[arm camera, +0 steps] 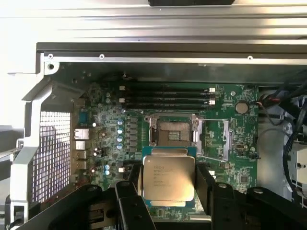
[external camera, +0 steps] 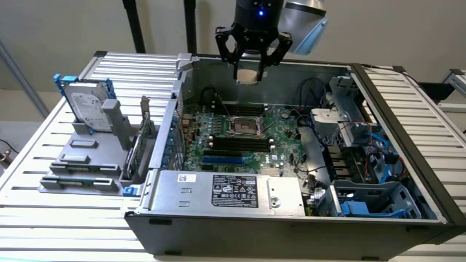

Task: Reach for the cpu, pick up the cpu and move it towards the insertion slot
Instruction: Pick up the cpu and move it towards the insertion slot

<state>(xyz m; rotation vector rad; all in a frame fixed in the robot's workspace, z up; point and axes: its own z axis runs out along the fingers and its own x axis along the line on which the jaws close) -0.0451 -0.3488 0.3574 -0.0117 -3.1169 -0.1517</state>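
Centrally, cpu [arm camera: 169,179]: held flat between the two black fingers [arm camera: 132,184] of the hand [external camera: 250,70], pale metal top facing the wrist camera, printed lettering visible.
Hand state: closed on the cpu, one finger on each of two opposite edges.
Cpu position: in the air above the open computer case [external camera: 291,218], clear of the green motherboard [external camera: 280,123]; in the exterior view it shows as a pale block [external camera: 249,76] between the finger tips.
Insertion slot [arm camera: 172,132]: square socket with shiny frame and dark centre, unoccupied; in the wrist view the cpu sits just beside it, offset toward the hand, not over its centre.
Arm pose: hand pointing straight down over the rear part of the case, blue light lit on the wrist.
Memory slots [arm camera: 165,96]: long black strips on the far side of the socket from the cpu.
Hard drive [external camera: 89,106]: upright in a grey holder on the table [external camera: 43,213], at the exterior view's left, well apart from the hand.
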